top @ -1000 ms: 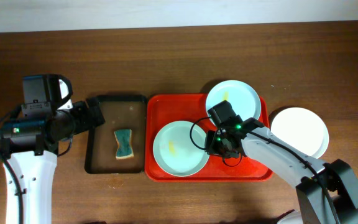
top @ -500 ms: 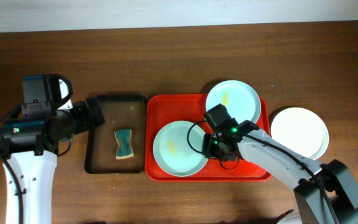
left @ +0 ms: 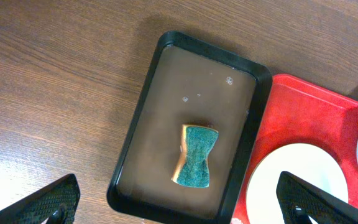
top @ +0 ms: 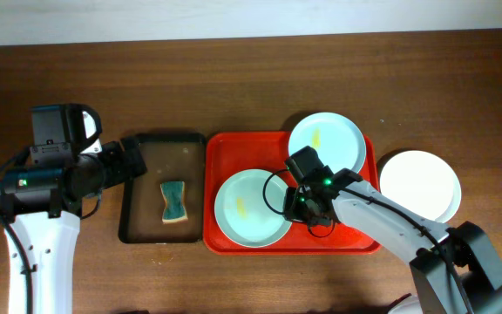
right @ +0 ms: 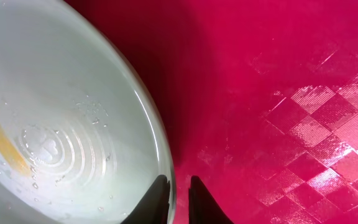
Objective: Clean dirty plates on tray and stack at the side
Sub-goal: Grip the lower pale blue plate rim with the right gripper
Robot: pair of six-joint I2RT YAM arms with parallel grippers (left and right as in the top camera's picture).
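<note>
Overhead: tray (top: 234, 150) holds two plates (top: 253, 208).

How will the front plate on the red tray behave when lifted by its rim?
The front plate looks glossy and wet, so it may slip when gripped. It seems stiff, perhaps breakable. Held at one edge, it may tilt.

The large tray (top: 234, 150) carries two plates, a front-left plate (top: 253, 208) and a back-right plate (top: 326, 144). Right of the tray sits a third plate (top: 420, 185) on the table; left of it is a narrow tray (top: 151, 166) holding a sponge (top: 173, 201).
</note>
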